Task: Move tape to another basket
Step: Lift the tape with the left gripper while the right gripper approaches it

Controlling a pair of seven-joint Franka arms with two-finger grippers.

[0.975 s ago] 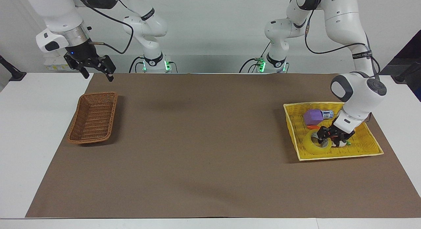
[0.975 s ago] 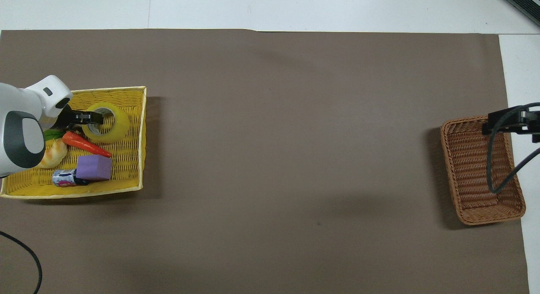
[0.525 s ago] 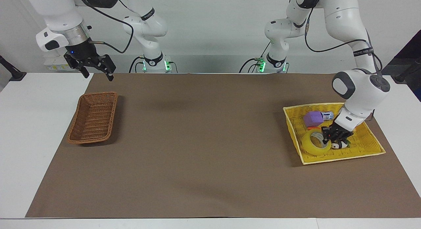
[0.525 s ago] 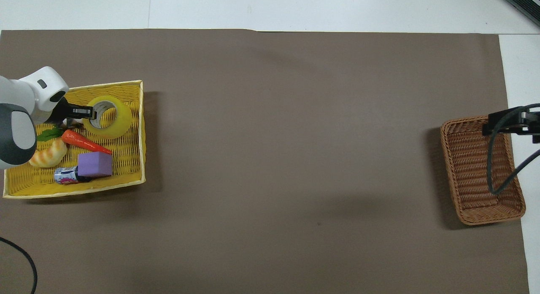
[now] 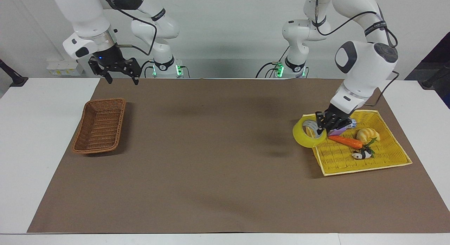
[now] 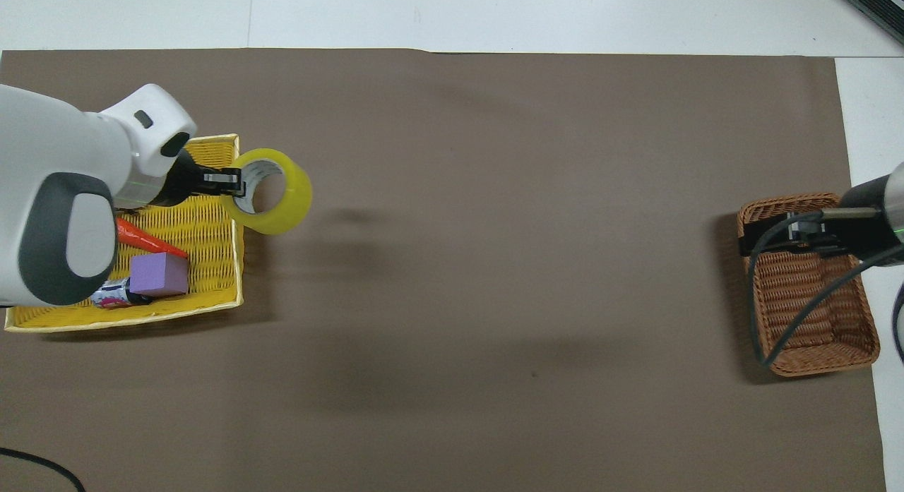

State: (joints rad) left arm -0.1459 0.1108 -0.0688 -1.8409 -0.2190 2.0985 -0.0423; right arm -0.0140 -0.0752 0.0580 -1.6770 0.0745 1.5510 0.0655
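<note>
Left gripper jaws clamped through tape wall, lifted to clear yellow tray rim; right gripper jaws apart, moving above the tabletop by basket.

Overhead: left arm's white housing covers much of the yellow tray, hiding the croissant toy and the carrot's leafy end; the can shows only partly beside the purple block. Right arm's body and cable lie over the wicker basket, masking its nearer wall. Facing view: left gripper blocks most of the purple block and the can; small black-and-white item too small to identify.
</note>
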